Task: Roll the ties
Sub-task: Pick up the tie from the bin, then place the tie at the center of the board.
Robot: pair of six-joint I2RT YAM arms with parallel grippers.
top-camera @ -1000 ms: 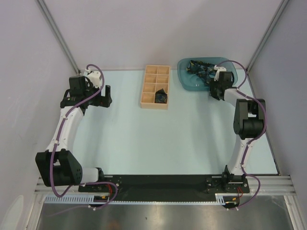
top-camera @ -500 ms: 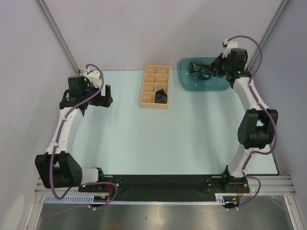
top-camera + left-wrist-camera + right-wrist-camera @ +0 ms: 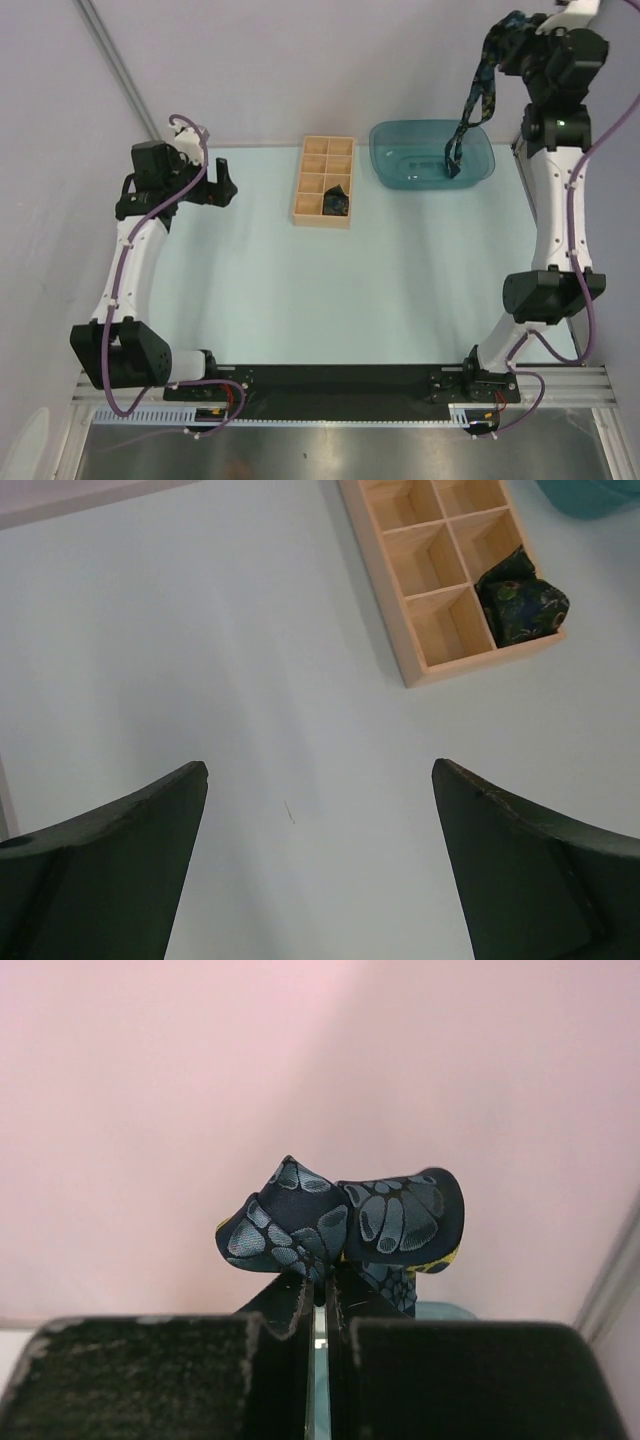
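Right fingers are pressed together on a bunched fold of a dark navy fabric necktie with a blue and yellow pattern, held high at the far right. From that pinch the necktie hangs down as one long strip, its long axis near upright, slanting left towards the teal plastic tray. Laying it out flat would likely mean carrying it nearer and left, onto the pale tabletop. Left fingers are spread wide and hold nothing. They hover at the far left, beyond the compartmented wooden box and well apart from the strip, so the right arm is the nearer. One compact dark rolled tie sits in the box's near right compartment. Whether the lower tip touches the tray is unclear, and the right wrist view hides the hanging length.
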